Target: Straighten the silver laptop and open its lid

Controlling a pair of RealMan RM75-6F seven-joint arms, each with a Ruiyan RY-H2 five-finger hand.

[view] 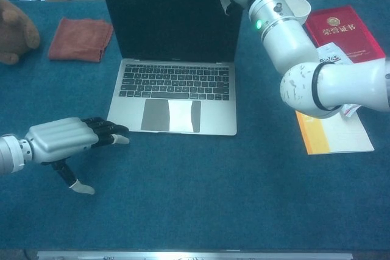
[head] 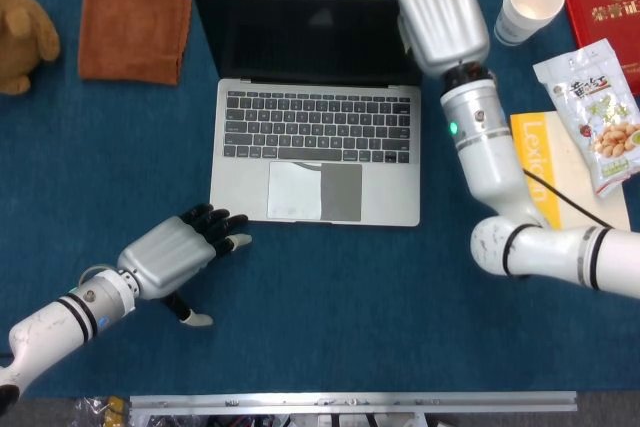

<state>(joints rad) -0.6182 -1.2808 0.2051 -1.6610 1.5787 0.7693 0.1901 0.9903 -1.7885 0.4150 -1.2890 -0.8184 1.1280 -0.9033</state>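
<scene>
The silver laptop sits square on the blue table with its lid up and screen dark; the right hand is at the lid's top right corner, its grip hidden from me; the left hand rests flat near the front left corner, holding nothing.

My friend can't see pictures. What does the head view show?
A silver laptop sits open on a blue table, its screen dark. The right hand is at the lid's top right corner; the left hand rests on the table near the laptop's front left corner.
</scene>
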